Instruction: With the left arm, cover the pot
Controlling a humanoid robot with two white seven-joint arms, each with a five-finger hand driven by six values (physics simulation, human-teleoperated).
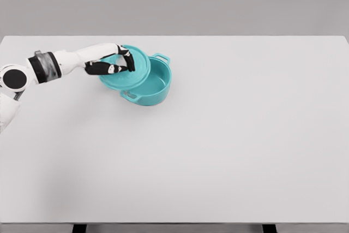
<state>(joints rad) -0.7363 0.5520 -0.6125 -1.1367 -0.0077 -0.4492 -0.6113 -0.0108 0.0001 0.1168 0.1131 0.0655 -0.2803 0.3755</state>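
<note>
A teal pot (155, 87) with two side handles stands on the white table, left of the middle and towards the back. Its matching teal lid (131, 75) is held tilted over the pot's left rim, covering part of the opening while the right side of the pot's inside still shows. My left hand (117, 64) reaches in from the left and its dark fingers (128, 58) are curled over the lid's top, hiding the knob. The right arm does not show.
The white table (229, 145) stretches wide to the right and front of the pot. Its far edge runs just behind the pot, and a plain grey wall stands beyond it.
</note>
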